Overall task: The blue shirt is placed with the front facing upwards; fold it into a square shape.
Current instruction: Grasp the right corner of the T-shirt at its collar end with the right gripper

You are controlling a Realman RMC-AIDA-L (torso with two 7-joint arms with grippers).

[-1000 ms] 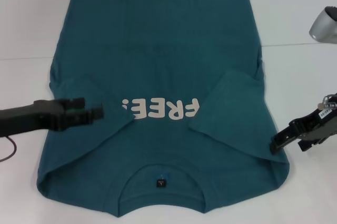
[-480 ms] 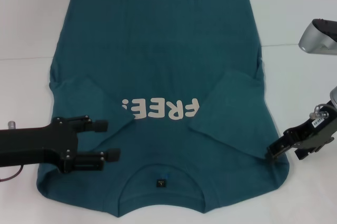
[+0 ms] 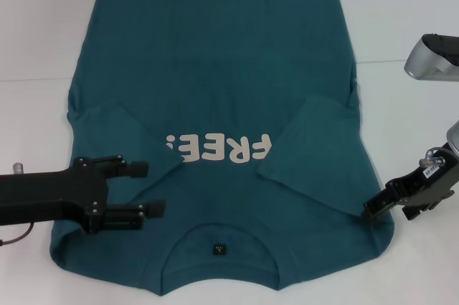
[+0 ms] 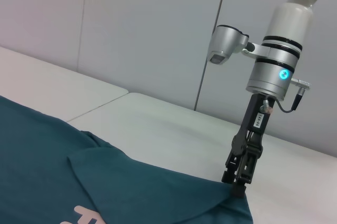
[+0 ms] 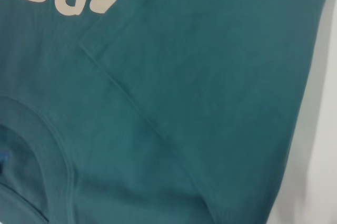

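Blue shirt fabric covers most of the white table, spread flat with its front up, collar toward the robot and hem at the far side. Both short sleeves are folded inward over the chest, their edges lying across the ends of the white "FREE!" lettering, which reads upside down from the head view. The cloth looks like soft matte cotton, smooth over the body with light ripples along the side edges; the round ribbed collar carries a small black neck tag.

The left gripper hangs over the shirt's near left shoulder area, just beside the folded left sleeve, its two black fingers spread apart with nothing between them. The right gripper sits at the shirt's near right edge, by the shoulder corner; in the left wrist view its black tips meet the hem of the cloth there, but they are parted, not pinched on fabric.
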